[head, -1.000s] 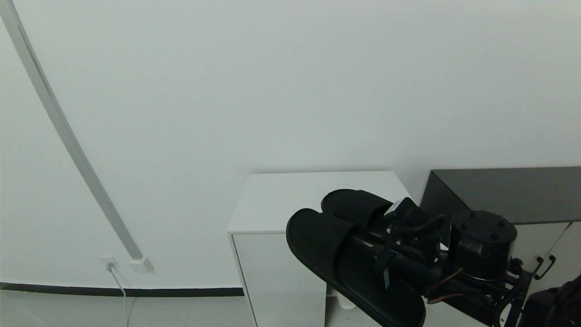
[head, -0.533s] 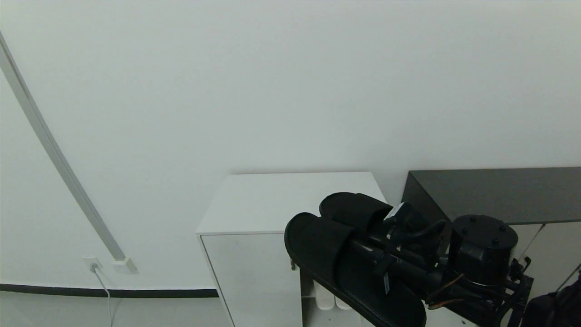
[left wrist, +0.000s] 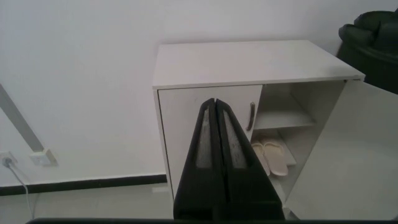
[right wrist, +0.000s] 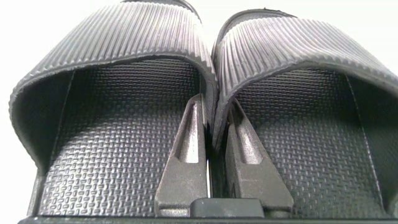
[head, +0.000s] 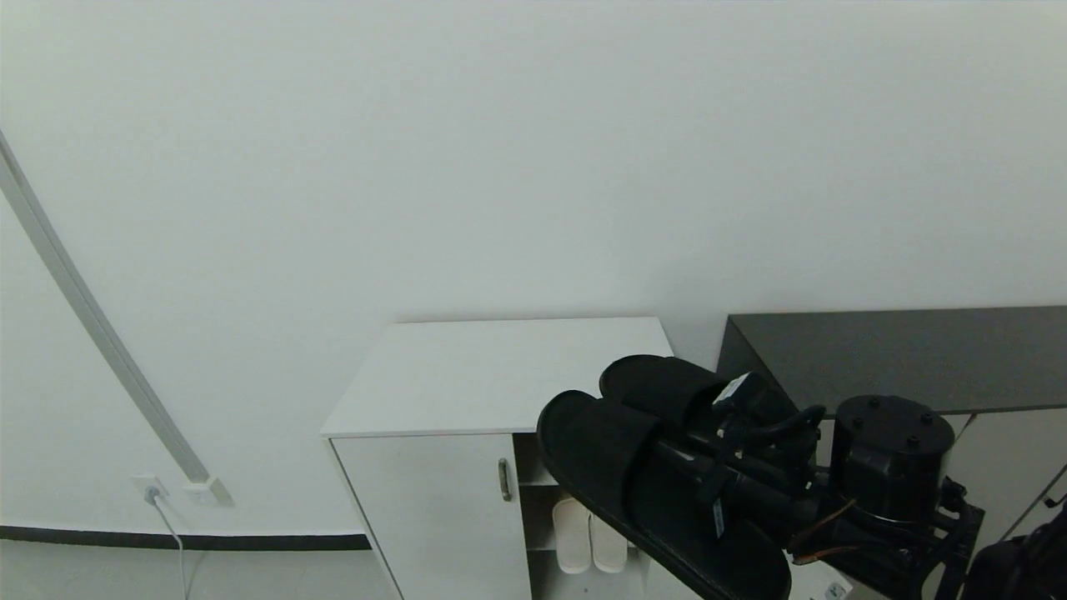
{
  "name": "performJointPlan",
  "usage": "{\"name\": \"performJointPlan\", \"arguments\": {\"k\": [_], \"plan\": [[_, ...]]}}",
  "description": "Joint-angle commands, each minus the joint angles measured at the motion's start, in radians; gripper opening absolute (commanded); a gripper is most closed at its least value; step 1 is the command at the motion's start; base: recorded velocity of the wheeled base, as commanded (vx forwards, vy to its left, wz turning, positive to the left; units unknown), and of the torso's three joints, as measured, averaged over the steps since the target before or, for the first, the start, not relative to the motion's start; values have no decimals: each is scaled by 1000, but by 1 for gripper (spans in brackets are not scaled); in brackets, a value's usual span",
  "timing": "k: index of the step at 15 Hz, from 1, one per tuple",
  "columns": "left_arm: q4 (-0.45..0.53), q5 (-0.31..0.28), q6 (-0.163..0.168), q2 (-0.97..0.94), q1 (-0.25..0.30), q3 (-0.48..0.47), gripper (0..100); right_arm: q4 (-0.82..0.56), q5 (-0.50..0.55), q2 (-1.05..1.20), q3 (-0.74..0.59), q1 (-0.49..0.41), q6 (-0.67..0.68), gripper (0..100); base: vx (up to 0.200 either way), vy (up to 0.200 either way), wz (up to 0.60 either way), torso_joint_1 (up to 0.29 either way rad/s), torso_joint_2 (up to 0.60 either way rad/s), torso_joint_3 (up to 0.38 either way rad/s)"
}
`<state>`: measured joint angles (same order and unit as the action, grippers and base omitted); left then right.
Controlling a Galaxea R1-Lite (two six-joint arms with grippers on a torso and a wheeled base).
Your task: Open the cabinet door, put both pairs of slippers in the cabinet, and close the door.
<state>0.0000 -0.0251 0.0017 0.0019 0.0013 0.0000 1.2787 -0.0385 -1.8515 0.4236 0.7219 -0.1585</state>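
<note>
Panning has brought the open cabinet (head: pixel 500 375) and stored white slippers (head: pixel 590 546) into head view; right gripper (right wrist: pixel 215 104) pinches the black slippers (head: pixel 608 442), left gripper (left wrist: pixel 215 107) pressed together, so insertion probably next.

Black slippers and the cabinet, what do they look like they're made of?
Black slippers: probably moulded rubber or foam, matte; fine ribs on the straps, pebbled footbeds. Cabinet: likely laminated board, smooth white satin finish, thin flat panels; its handle looks like metal, though too small to be sure.
</note>
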Motion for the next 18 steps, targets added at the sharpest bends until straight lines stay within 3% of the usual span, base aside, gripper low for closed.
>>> {"name": "performJointPlan", "arguments": {"k": [1,13,18], "plan": [[0,1,0,1,0,0,0,1,-3,-3,-2,4,-3,0,0,0,0,0,0,0],[0,1,-2,0,0,0,0,68,-8,-31,-28,11,-32,0,0,0,0,0,0,0],[0,1,-2,0,0,0,0,114,-8,-54,-34,13,-36,0,0,0,0,-134,301,164]]}}
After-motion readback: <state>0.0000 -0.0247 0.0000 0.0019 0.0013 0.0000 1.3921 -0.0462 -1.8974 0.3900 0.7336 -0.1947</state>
